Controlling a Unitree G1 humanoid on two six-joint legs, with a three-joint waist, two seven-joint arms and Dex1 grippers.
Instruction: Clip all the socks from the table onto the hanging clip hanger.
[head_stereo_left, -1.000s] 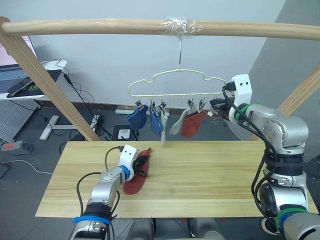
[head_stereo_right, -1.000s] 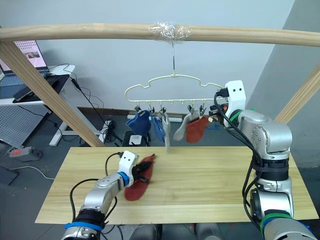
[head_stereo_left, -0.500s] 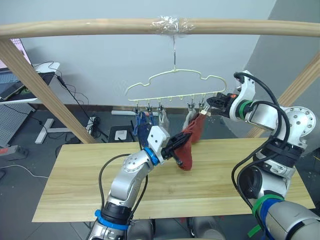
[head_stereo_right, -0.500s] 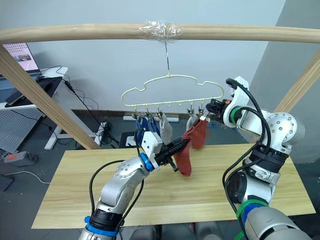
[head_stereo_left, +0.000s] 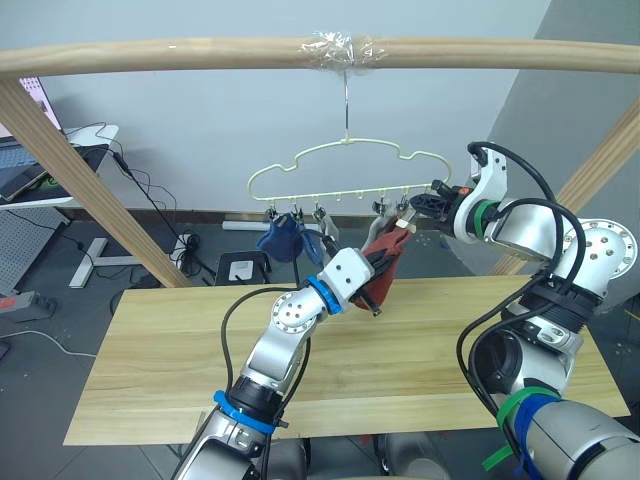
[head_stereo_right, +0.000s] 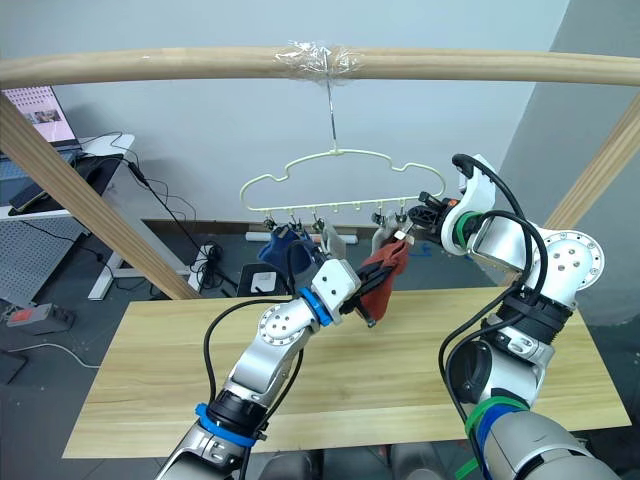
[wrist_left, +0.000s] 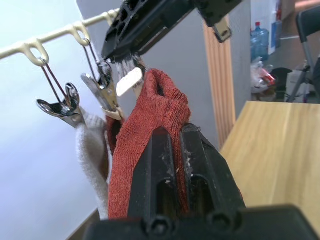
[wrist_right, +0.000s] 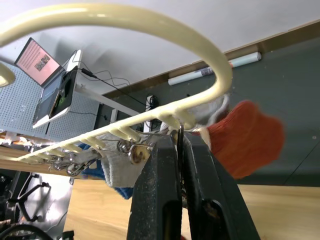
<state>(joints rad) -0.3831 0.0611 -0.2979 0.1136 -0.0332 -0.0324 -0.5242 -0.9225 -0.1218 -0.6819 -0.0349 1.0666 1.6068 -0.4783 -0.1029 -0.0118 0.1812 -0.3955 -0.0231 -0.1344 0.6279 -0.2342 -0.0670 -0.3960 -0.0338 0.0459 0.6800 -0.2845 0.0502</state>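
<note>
Both jaws clenched: left gripper (head_stereo_left: 385, 262) on red sock (head_stereo_left: 384, 272), right gripper (head_stereo_left: 436, 197) on end clip (wrist_right: 178, 134).

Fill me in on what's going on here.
The left pincer holds a rust-red sock up at the right end of the clip hanger. The right pincer pinches the end clip there. Five socks already hang; the table has none left.

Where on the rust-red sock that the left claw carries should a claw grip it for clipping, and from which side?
Grip the rust-red sock just below its open cuff, coming level from the side as the left claw does: the cuff stands upward toward the clip hanger, free for a clip.
</note>
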